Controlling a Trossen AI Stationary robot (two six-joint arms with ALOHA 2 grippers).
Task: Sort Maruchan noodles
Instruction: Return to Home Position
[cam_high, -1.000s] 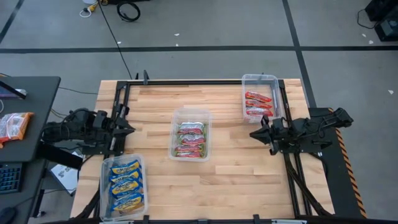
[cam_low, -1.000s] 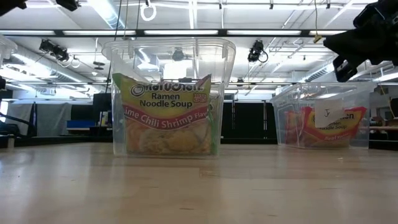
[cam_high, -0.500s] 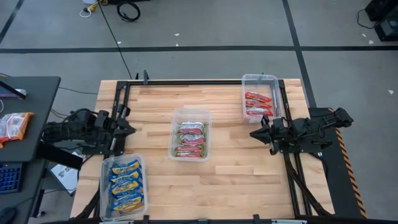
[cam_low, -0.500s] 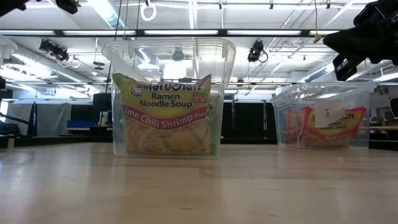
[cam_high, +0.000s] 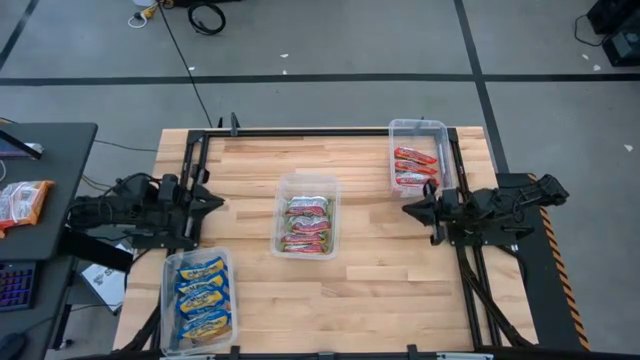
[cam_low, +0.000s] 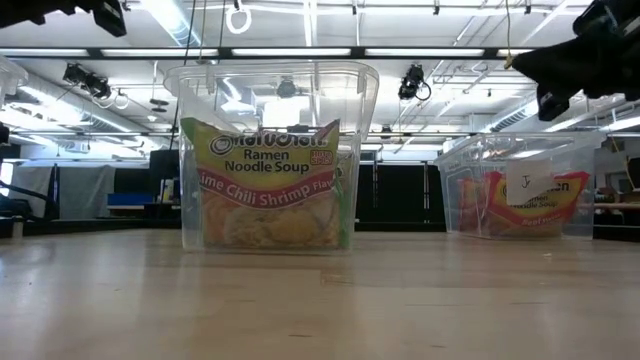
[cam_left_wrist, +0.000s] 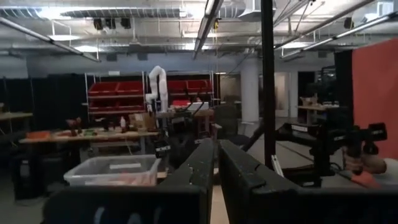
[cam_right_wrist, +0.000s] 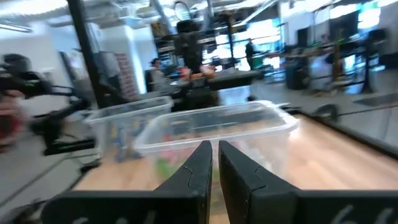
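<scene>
Blue-and-yellow crinkly noodle packets (cam_high: 203, 295) fill the clear plastic tub (cam_high: 167, 300) at the lower-left edge of the pale wooden desk (cam_high: 380, 280). Silvery green-pink packets (cam_high: 306, 222) lie in the centre tub (cam_high: 306, 185), and red-and-white packets (cam_high: 415, 168) in the upper-right tub (cam_high: 420, 132). The left hand (cam_high: 215, 203) at the left edge and the right hand (cam_high: 408, 210) at the right edge are both pressed together, with bare board separating them from the centre tub.
</scene>
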